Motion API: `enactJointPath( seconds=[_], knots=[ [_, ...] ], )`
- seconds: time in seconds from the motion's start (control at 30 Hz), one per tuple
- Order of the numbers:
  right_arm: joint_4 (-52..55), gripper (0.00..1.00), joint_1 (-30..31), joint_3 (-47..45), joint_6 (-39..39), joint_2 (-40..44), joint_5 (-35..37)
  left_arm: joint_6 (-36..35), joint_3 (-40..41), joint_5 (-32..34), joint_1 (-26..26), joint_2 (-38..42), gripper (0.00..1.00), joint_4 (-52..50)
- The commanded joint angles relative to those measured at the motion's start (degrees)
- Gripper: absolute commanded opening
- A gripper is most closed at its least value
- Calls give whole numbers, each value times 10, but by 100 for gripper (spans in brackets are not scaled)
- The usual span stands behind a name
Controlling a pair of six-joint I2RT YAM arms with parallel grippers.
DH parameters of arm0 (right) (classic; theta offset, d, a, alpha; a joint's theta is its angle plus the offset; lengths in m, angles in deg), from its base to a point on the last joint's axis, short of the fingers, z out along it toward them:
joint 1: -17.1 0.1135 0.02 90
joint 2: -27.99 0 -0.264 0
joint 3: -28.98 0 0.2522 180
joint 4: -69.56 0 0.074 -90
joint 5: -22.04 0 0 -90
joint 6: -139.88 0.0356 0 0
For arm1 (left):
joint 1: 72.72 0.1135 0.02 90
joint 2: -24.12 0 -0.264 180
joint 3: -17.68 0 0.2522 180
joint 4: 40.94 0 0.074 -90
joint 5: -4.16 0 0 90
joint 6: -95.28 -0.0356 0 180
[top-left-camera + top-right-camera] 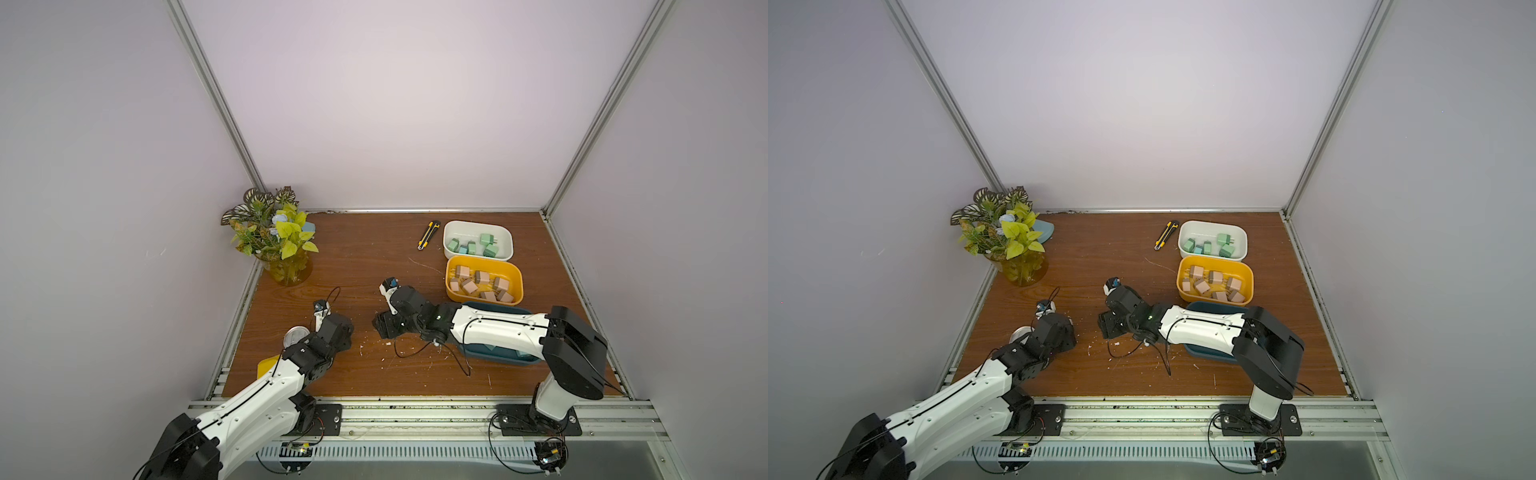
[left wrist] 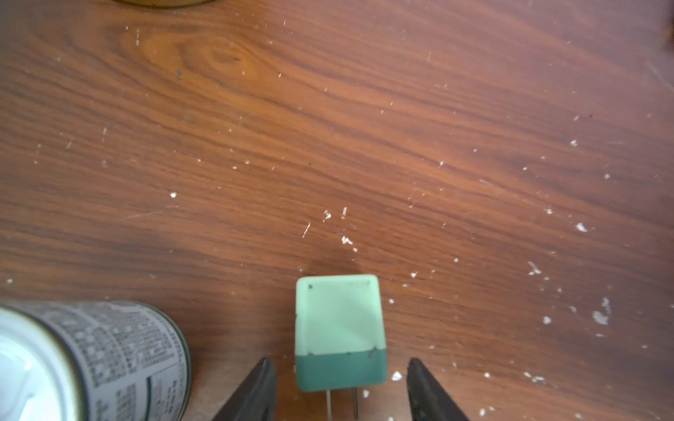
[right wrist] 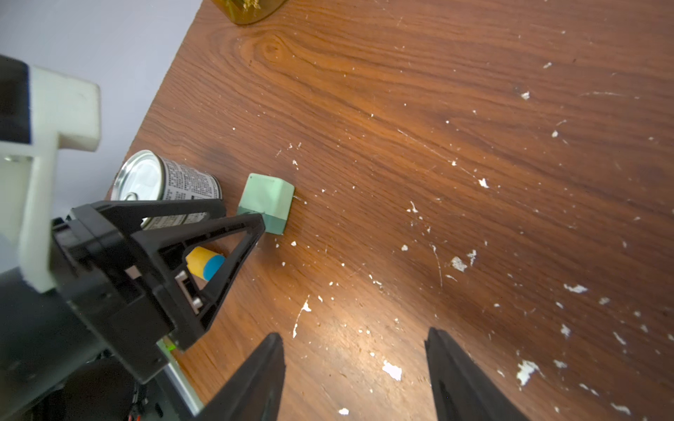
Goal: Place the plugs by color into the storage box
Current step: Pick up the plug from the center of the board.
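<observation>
Left wrist view: left claw (image 2: 338,361) apart astride mint plug (image 2: 339,320), can (image 2: 120,350) print illegible; right wrist: right claw (image 3: 354,332) apart, empty.

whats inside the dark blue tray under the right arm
In the dark blue tray, only a few teal-blue shapes, likely plugs, show; the right arm covers the rest.

Wooden table (image 1: 365,266) is scratched and strewn with white flecks (image 3: 392,370). Yellow-black utility knife (image 1: 428,235) lies flat near the far edge. Leafy plant (image 1: 270,228) stands in a yellow glass vase (image 1: 289,272) in the far left corner. Printed tin can (image 3: 171,182) stands upright by the left edge.
</observation>
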Motion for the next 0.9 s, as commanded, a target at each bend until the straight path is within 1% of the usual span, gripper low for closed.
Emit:
enactJointPath(
  seconds=[0.0,0.17,0.4,0.6,0.87],
  knots=[
    [7,67,0,27,2,-4,3,-1,9,18,7,1,59,30],
    [2,66,2,33,12,-20,-8,-15,16,16,6,-8,59,56],
    [16,66,7,45,8,-21,-3,-28,12,21,8,-35,57,83],
    [13,66,8,40,10,-17,-2,-30,6,42,10,-64,57,89],
    [17,66,9,33,14,-8,-1,-22,9,43,12,-80,56,99]
  ],
)
